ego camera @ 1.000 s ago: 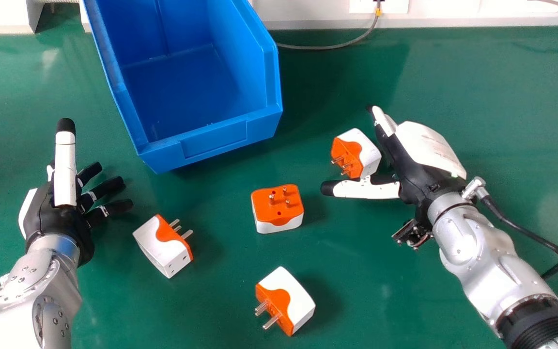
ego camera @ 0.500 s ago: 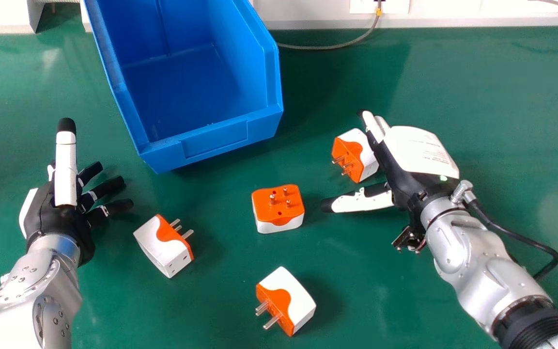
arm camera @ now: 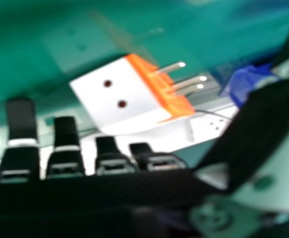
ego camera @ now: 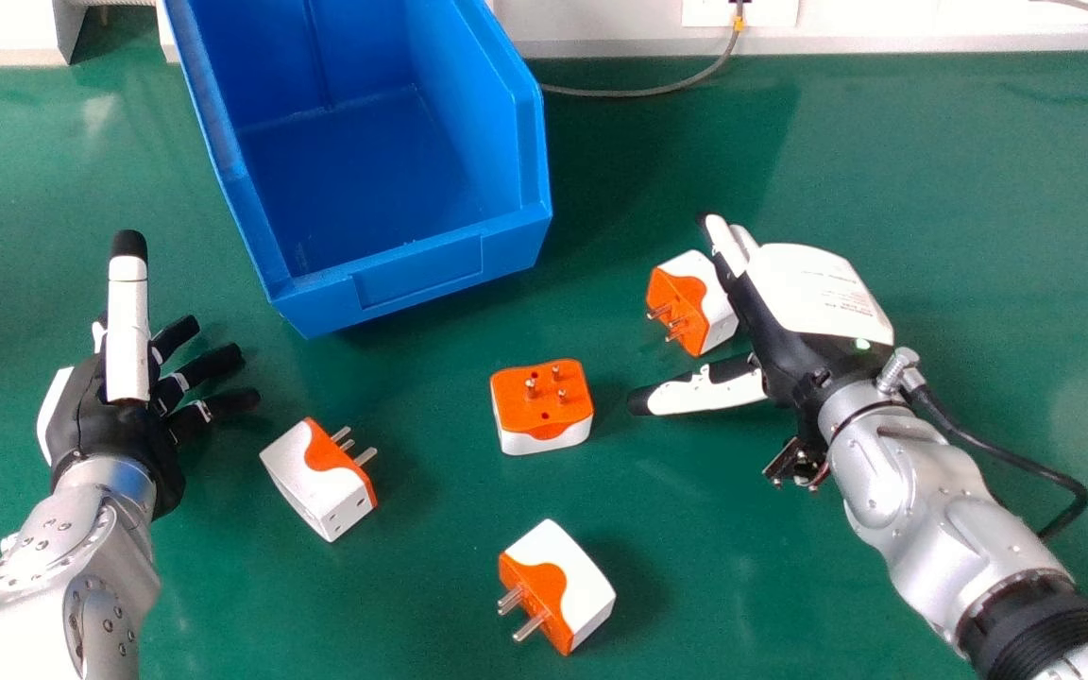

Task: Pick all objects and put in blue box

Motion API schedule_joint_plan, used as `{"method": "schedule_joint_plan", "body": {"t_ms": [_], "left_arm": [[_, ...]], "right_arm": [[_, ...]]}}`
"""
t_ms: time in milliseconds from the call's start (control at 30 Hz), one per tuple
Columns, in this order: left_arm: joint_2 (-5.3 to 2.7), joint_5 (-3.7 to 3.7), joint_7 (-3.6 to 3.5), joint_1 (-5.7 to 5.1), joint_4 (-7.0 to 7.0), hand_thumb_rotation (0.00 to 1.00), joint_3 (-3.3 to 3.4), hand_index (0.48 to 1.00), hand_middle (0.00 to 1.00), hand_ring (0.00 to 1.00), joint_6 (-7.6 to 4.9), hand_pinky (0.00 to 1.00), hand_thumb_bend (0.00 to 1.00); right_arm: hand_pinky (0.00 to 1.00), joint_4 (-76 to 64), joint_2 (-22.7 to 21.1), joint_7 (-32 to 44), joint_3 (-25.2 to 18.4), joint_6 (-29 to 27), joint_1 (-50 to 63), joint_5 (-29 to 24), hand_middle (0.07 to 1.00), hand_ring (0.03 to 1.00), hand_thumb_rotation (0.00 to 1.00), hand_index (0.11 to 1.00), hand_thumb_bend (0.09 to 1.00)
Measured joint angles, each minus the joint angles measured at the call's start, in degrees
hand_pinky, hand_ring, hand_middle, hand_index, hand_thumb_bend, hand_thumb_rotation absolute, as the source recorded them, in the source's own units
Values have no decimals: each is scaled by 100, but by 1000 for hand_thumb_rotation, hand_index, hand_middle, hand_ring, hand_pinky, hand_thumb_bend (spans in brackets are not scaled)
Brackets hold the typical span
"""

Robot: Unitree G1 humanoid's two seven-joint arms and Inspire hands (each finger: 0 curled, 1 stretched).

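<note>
In the head view my right hand is open beside a white and orange plug adapter, the adapter lying between its straight fingers and its thumb. The right hand view has the same adapter past the fingertips of my right hand, prongs toward the thumb side. Three more adapters rest on the table: one at the centre with prongs up, one at left, one nearer the front. My left hand is open at the left. The blue box stands at the back, its visible floor bare.
The green table carries everything. A grey cable runs behind the box's right side toward a white wall socket. Another black cable loops from my right wrist.
My right hand has shifted left and slightly toward the robot, its fingers now close against the adapter's right side, its thumb a little farther from the adapter. The left hand and the adapters look unmoved.
</note>
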State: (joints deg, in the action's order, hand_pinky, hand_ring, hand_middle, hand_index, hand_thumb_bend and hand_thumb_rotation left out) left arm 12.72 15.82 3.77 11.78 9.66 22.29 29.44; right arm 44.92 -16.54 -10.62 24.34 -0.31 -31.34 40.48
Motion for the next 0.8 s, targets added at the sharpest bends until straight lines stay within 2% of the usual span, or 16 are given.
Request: {"method": "schedule_joint_plan", "body": {"t_ms": [200, 300, 467, 533, 567, 667, 800], "left_arm": [[0, 0, -4, -3, -14, 914, 0, 993, 896, 757, 11, 651, 846], [-1, 2, 2, -11, -82, 914, 0, 994, 897, 758, 81, 652, 846], [0, 3, -2, -10, -103, 914, 14, 994, 898, 759, 119, 651, 847], [0, 3, -4, -7, -98, 914, 14, 995, 899, 761, 117, 653, 847], [0, 3, -3, -5, -96, 914, 14, 995, 899, 761, 118, 653, 847], [0, 0, 7, -6, -103, 915, 15, 995, 894, 758, 126, 655, 847], [-1, 0, 4, -6, -107, 915, 6, 996, 893, 754, 127, 652, 848]], "right_arm": [[714, 465, 85, -246, 30, -133, -231, 1, 967, 860, 494, 1000, 794], [712, 682, 126, -310, 44, -170, -367, -7, 965, 861, 438, 999, 788], [713, 963, 222, -422, 89, -151, -541, 7, 964, 865, 396, 996, 783], [715, 1089, 243, -488, 158, -145, -616, 54, 964, 870, 315, 986, 772], [715, 1124, 245, -520, 207, -142, -638, 83, 964, 870, 315, 986, 772], [719, 1178, 261, -660, 318, -161, -680, 100, 965, 876, 217, 960, 758], [718, 1256, 297, -751, 474, -236, -830, 123, 964, 873, 184, 945, 753]]}}
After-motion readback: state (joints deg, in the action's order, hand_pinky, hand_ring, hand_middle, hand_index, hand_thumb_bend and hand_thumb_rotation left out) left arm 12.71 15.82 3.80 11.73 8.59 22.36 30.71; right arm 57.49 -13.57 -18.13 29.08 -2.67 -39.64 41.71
